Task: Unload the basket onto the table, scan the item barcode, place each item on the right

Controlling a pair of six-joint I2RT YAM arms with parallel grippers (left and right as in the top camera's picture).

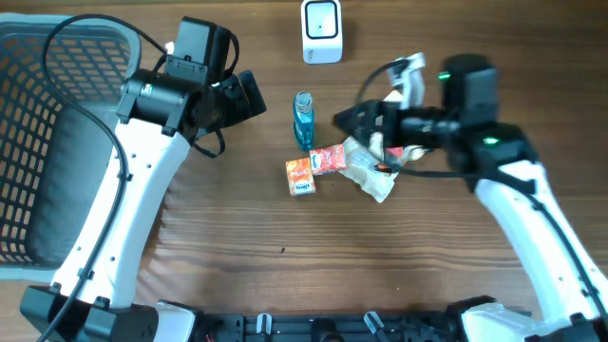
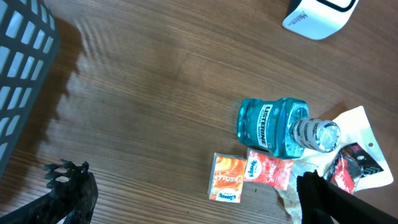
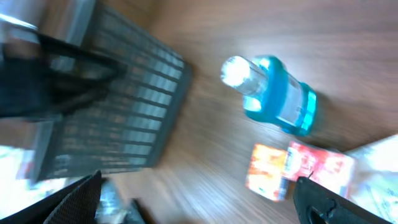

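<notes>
Overhead: L gripper (image 1: pixel 249 95) & R gripper (image 1: pixel 350 118) both spread wide, nothing held; bottle (image 1: pixel 303 119) between them, scanner (image 1: pixel 321 30) on far side. L wrist: bottle just beside red packet (image 2: pixel 268 169); we'd clamp its body, label outward. R wrist: blurry; we'd close in slowly, w/o nudging that packet.

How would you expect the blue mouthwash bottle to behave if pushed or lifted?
The mouthwash bottle seems to stand upright on a narrow base, so a high push would probably tip it. Its smooth plastic looks rigid but possibly slippery. It appears full of liquid, so likely heavy for its size.
</notes>
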